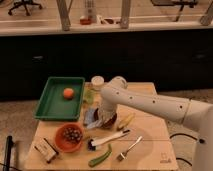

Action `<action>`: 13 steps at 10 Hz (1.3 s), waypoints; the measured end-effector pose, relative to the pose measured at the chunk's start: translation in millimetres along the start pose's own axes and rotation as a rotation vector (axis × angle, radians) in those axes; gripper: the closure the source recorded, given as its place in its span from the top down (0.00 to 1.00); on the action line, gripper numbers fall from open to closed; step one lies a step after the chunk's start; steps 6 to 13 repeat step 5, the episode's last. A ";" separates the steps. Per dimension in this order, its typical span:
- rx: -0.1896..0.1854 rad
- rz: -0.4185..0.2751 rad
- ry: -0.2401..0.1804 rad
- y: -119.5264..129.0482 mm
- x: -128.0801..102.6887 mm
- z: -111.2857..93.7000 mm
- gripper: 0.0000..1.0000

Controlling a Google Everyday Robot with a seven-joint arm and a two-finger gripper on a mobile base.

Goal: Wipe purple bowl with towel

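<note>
At the centre of the frame the white arm (150, 102) bends down over the purple bowl (109, 121), which sits mid-table just right of the towel (91, 118). The gripper (105, 116) hangs at the bowl, largely hidden by the arm. The orange bowl (69, 137) lies lower left, the green tray (52, 102) upper left, a brush (107, 140) below.

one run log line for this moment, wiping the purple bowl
phase: wiping | gripper: down over purple bowl | towel: at bowl's left edge | orange bowl: apart, front-left
</note>
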 end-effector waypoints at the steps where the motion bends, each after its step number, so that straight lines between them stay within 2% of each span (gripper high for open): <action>1: -0.020 0.015 -0.001 16.2 7.2 0.0 0.00; 3: -0.029 0.054 0.013 32.6 22.1 -3.3 0.00; 5: -0.031 0.106 0.052 42.2 45.9 -12.5 0.00; 13: -0.031 0.106 0.052 42.2 45.9 -12.5 0.00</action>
